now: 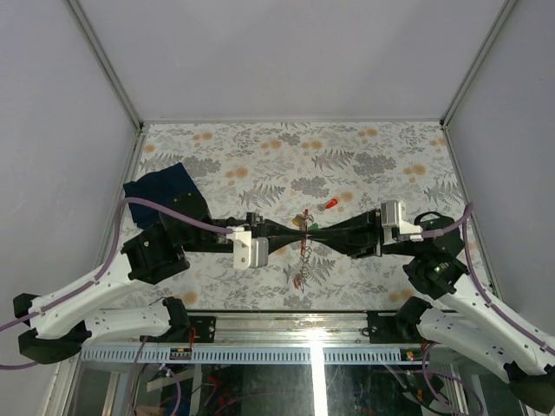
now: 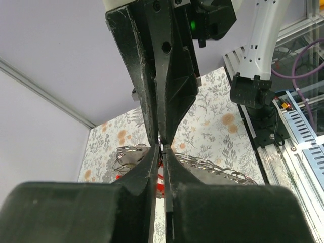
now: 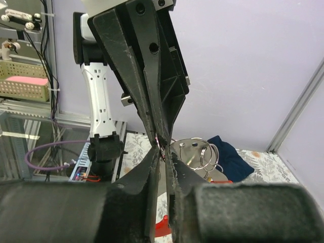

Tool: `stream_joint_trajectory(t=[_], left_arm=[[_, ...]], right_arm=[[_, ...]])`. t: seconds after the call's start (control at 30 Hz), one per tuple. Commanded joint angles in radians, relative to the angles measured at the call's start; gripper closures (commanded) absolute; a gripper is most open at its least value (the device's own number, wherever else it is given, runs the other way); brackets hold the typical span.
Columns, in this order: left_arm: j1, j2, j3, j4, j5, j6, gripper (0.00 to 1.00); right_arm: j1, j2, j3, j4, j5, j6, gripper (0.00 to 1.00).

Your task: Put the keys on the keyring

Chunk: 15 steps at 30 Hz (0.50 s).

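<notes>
1. Arms: left arm (image 1: 87,299) & right arm (image 1: 477,322) have glossy white shell links w/ black joint housings.
2. A purple cable (image 1: 165,211) runs along the left arm, and a matching cable (image 1: 466,221) along the right.
3. White boxy wrist module (image 1: 250,250) behind the left gripper (image 1: 297,230); same kind of block (image 1: 395,215) behind the right gripper (image 1: 312,230).
4. Both grippers are all black, w/ long fingers tapering to thin tips (wedge-like from the side).
5. Left wrist cam, on the right gripper's body: round screw holes (image 2: 166,48) and a small green LED (image 2: 193,24), lit.
6. Right wrist cam: nearest fingers (image 3: 126,197) are matte, grainy black.
7. White link (image 3: 98,96) of the left arm carries small dark slots.
</notes>
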Motion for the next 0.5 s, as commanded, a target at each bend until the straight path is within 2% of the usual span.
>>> stream_joint_trajectory(t=[0.0, 0.1, 0.3, 0.47], left_arm=[[-0.007, 0.019, 0.085, -0.108, -0.036, 0.053, 1.0], [-0.006, 0.026, 0.127, -0.2, -0.077, 0.087, 1.0], [-0.007, 0.063, 0.226, -0.399, -0.149, 0.159, 1.0], [-0.006, 0.151, 0.337, -0.585, -0.188, 0.204, 1.0]], right_arm=[[-0.003, -0.036, 0.07, -0.129, 0.001, -0.118, 0.8], [-0.003, -0.048, 0.103, -0.277, 0.011, -0.226, 0.72], [-0.003, -0.051, 0.149, -0.492, 0.066, -0.382, 0.68], [-0.003, -0.036, 0.141, -0.52, 0.1, -0.419, 0.68]])
